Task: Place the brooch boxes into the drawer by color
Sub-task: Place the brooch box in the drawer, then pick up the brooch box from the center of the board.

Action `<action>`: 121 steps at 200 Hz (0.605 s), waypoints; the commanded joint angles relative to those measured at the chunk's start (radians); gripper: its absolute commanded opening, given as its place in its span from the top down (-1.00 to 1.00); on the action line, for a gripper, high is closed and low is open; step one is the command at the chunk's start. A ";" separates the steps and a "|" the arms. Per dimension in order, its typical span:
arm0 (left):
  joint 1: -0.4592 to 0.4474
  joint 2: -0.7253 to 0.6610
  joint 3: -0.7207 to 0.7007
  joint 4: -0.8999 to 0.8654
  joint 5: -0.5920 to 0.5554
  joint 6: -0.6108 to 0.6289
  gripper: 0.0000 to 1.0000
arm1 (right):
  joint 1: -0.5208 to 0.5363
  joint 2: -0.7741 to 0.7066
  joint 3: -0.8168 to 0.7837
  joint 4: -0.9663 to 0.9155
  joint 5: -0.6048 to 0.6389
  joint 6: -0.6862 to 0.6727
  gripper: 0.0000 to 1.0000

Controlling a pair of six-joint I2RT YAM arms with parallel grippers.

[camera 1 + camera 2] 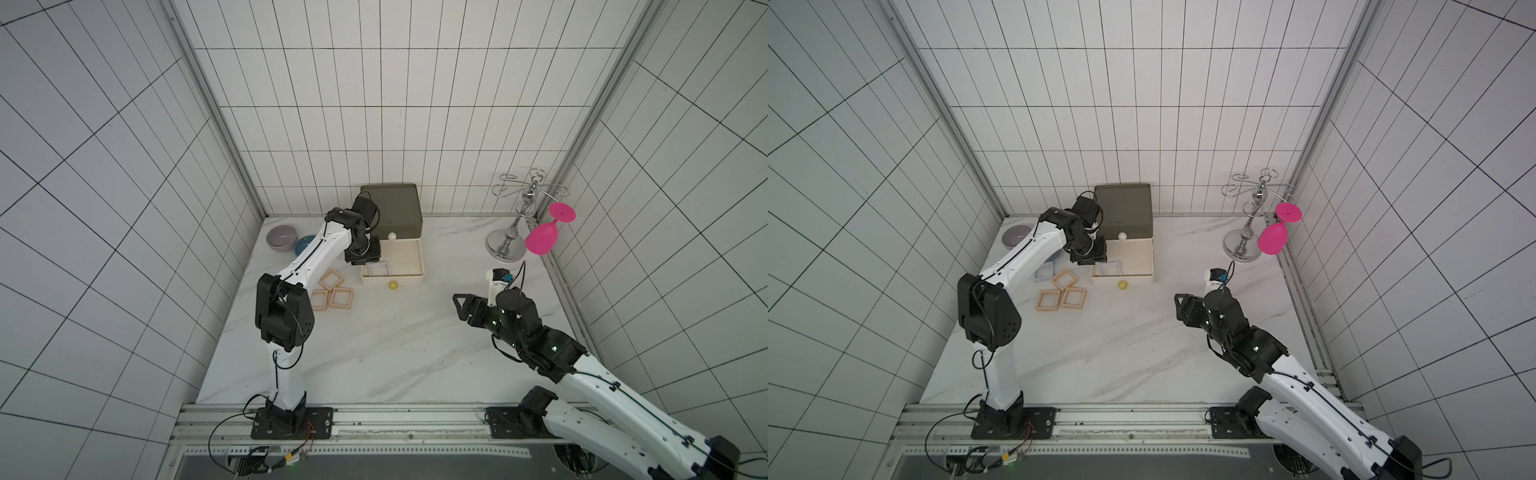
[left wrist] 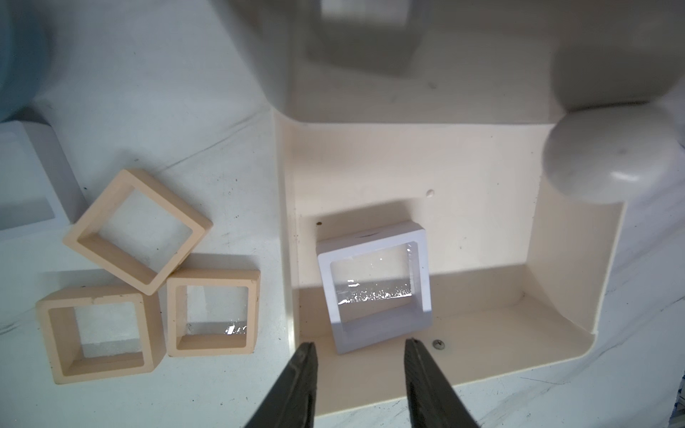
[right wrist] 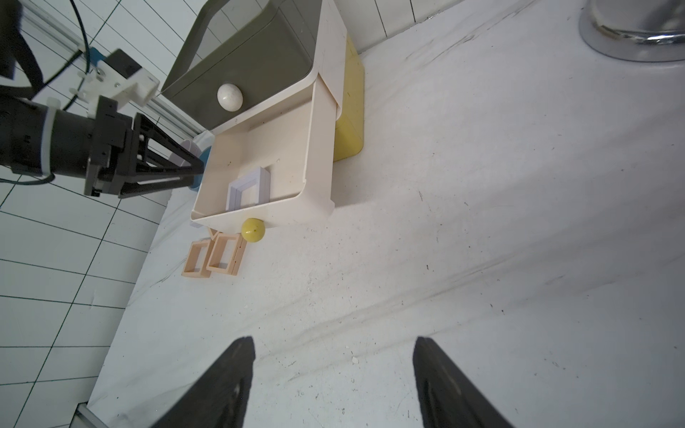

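My left tool [image 2: 360, 344] hangs over the pulled-out white middle tier [image 1: 420, 258] of the drawer [image 1: 392, 203], which stands at the far side of the counter [image 1: 374, 353]. Its jaws are parted and grip nothing. Just beyond its tips a lavender-white brooch box [image 2: 381, 328] rests free in the near-left part of that tier; I cannot tell whether it lies flat or leans. The olive top tier is closed, with its white knob [image 1: 392, 236] facing me, and a yellow knob [image 1: 393, 285] shows at the front of the open tier. Three peach brooch boxes [image 1: 341, 298] lie bunched on the counter left of the drawer, touching one another. A second lavender-white box [image 1: 1044, 272] lies just beyond them, partly under my left arm. A lilac bowl [image 1: 282, 237] and a blue bowl [image 1: 303, 245] sit at the far left. My right tool [image 3: 333, 341] hovers over bare counter on the right, jaws wide apart and empty, well clear of the drawer.
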 commanded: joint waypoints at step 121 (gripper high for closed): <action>0.631 -0.226 -0.416 0.185 0.040 0.021 -0.03 | 0.029 0.263 0.116 0.063 -0.150 -0.146 -0.42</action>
